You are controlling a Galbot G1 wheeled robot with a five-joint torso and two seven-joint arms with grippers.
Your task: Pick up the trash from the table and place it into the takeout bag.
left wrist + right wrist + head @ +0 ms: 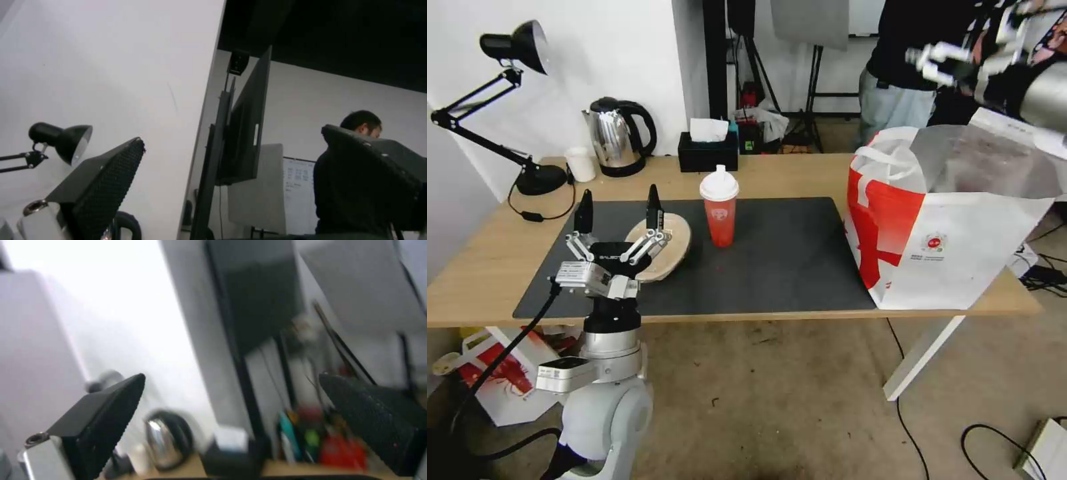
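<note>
Left gripper [618, 203] fingers apart over pulp bowl [668, 248], right gripper [932, 61] seemingly apart above takeout bag [960, 260]

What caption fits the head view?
Open left hand hovers by the tan bowl; red cup and takeout bag wait.

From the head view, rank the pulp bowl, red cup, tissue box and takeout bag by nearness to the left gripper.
The left gripper is open, over the mat's left part.
1. Pulp bowl: right beside the fingers, tilted on the mat.
2. Red cup: upright, mid-mat, to the gripper's right.
3. Tissue box: at the table's back edge.
4. Takeout bag: far right end.
</note>
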